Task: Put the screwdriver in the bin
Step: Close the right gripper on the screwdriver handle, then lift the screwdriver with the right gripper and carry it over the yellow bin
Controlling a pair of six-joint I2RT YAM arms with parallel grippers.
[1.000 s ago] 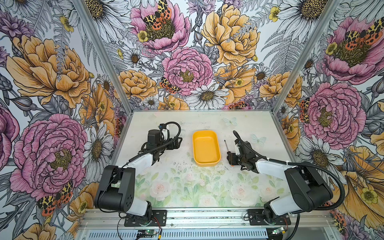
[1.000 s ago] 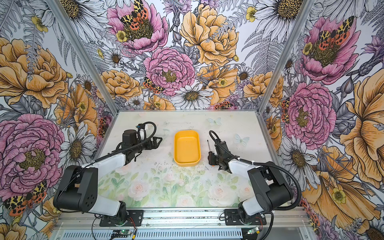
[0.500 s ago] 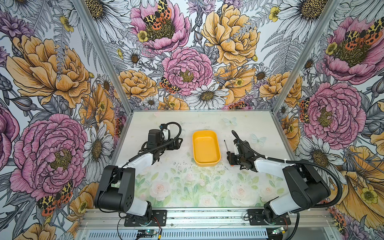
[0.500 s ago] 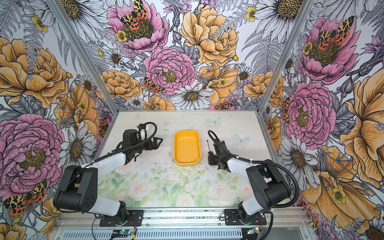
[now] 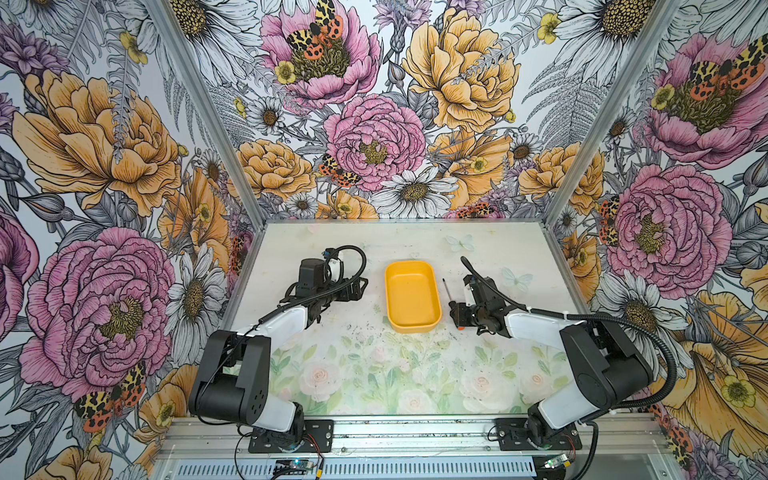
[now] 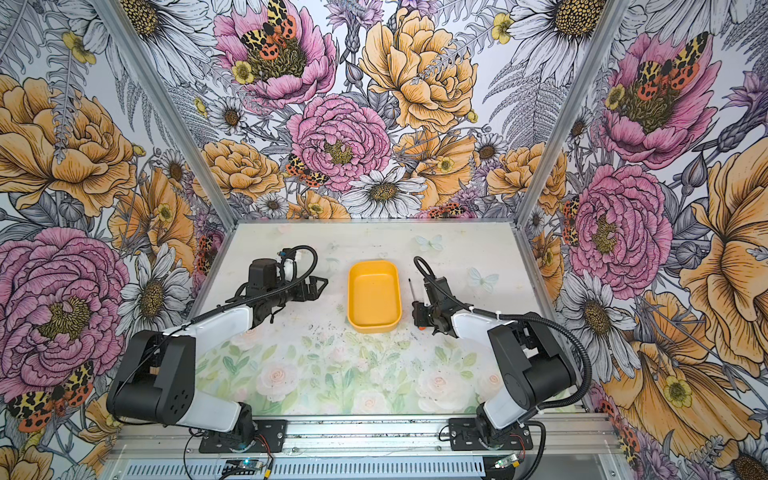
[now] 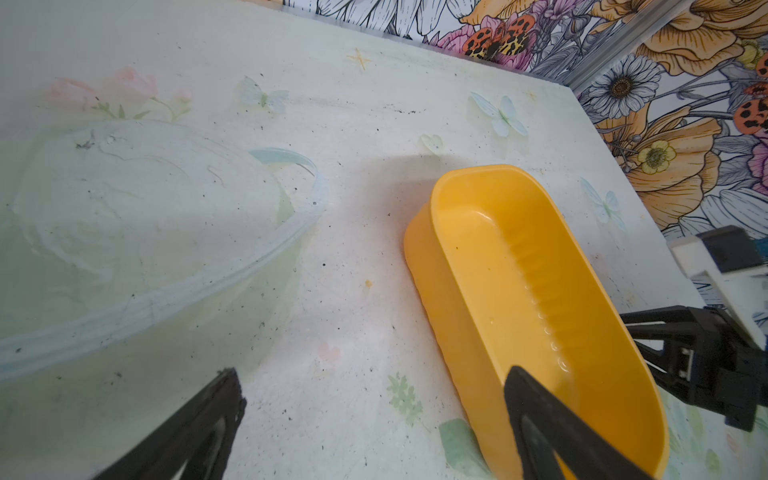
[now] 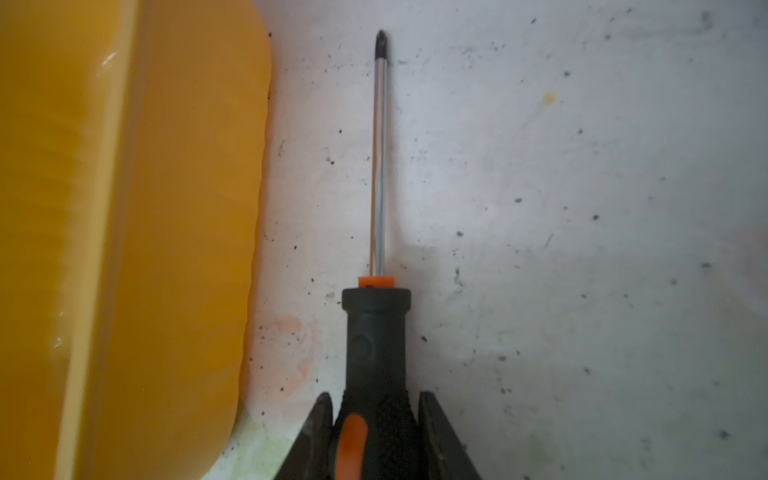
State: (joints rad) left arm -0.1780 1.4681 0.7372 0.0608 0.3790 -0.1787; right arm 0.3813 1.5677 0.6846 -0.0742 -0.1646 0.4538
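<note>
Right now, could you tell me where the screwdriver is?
In both top views, the screwdriver lies right of the yellow bin, handle clamped in the right gripper.

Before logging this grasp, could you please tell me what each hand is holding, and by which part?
Right hand grips the screwdriver by its handle; left hand holds nothing.

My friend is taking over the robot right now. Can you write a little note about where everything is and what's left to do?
Right end effector: shut on the screwdriver by its handle. The shaft lies along the table, beside the bin and outside it.
Left end effector: open, holding nothing, on the bin's other side.
Done: screwdriver gripped.
Left: lift it, carry it over the empty bin, let go inside.
</note>
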